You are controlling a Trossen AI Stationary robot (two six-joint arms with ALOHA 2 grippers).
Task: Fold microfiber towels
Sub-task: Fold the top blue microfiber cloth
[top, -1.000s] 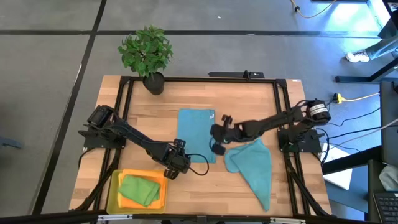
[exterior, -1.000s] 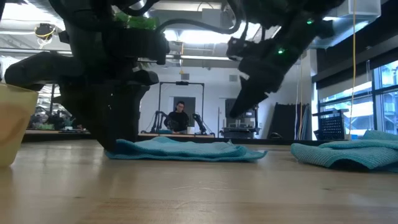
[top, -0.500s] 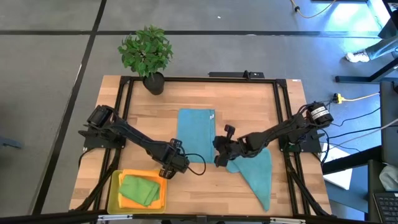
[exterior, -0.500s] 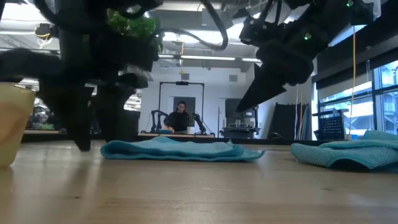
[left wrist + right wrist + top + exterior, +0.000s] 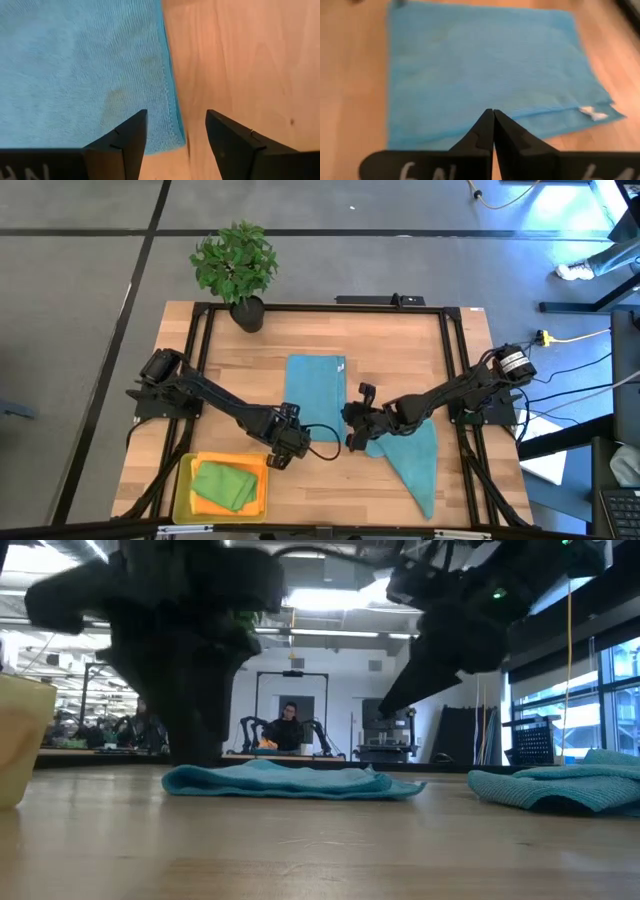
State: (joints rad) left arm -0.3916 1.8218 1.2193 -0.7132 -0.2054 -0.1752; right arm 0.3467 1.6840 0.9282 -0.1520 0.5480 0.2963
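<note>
Fingers of our left gripper [image 5: 176, 137] stand wide apart over the near corner of the flat teal-blue towel [image 5: 315, 396], holding nothing; in the high view that gripper [image 5: 297, 448] sits just below the towel's lower edge, centre frame. Our right gripper [image 5: 493, 131] has its fingers pressed together and empty, pointing toward the same towel, and in the high view it [image 5: 352, 442] lies between the flat towel and the second teal-blue towel [image 5: 412, 464], which is rumpled at lower right. We see a green towel [image 5: 223, 484] bunched in the yellow tray [image 5: 183, 471] at lower left. At upper left stands a potted plant [image 5: 235, 268] on the wooden table [image 5: 400, 350].
</note>
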